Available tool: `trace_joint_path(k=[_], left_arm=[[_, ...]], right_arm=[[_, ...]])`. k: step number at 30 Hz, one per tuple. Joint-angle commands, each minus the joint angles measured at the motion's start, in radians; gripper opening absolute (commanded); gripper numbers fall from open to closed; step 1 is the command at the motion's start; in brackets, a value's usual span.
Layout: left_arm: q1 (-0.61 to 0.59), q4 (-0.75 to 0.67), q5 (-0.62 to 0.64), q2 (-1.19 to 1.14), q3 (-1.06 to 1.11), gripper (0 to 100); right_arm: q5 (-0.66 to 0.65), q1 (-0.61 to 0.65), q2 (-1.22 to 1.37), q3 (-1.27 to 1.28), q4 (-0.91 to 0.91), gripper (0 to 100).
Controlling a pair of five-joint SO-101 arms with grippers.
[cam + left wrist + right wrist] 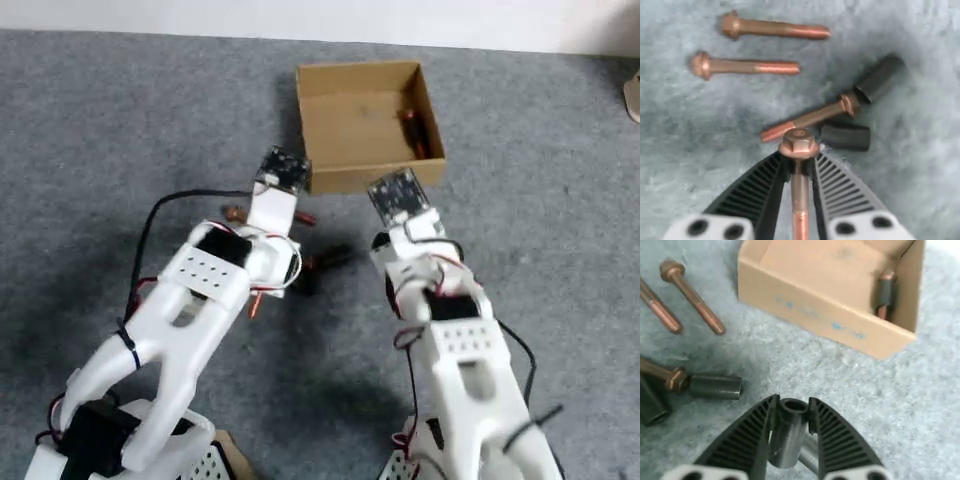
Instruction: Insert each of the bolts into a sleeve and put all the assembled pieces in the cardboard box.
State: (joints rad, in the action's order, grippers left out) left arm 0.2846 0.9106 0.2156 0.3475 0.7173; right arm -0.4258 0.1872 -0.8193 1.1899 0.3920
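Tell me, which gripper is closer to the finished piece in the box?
Right. The right gripper, holding a sleeve, is just outside the box by the piece; the left gripper, holding a bolt, is near loose bolts farther away.

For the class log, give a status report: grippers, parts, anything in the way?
Left gripper shut on bolt. Right gripper shut on sleeve. Assembled piece in cardboard box. Loose bolts, sleeves on carpet; box approach unobstructed.
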Motion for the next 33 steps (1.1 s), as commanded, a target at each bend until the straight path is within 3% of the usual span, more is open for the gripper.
trace_joint_path(k=[1,9,21,33], left_arm=[[-0.033,-0.083,0.101,0.042,-0.004,0],[-0.084,-0.267,0.189,0.05,0.11,0],[-0.084,-0.27,0.195,0.05,0.119,0],[-0.084,-0.272,0.19,0.05,0.119,0]], right_arm=[[0.005,-0.01,-0.213,0.059,-0.005,0.4],[-0.057,-0.001,-0.487,0.24,0.091,0.4],[-0.071,0.044,-0.751,0.4,0.177,0.4],[-0.133,0.065,-0.816,0.381,0.53,0.4]])
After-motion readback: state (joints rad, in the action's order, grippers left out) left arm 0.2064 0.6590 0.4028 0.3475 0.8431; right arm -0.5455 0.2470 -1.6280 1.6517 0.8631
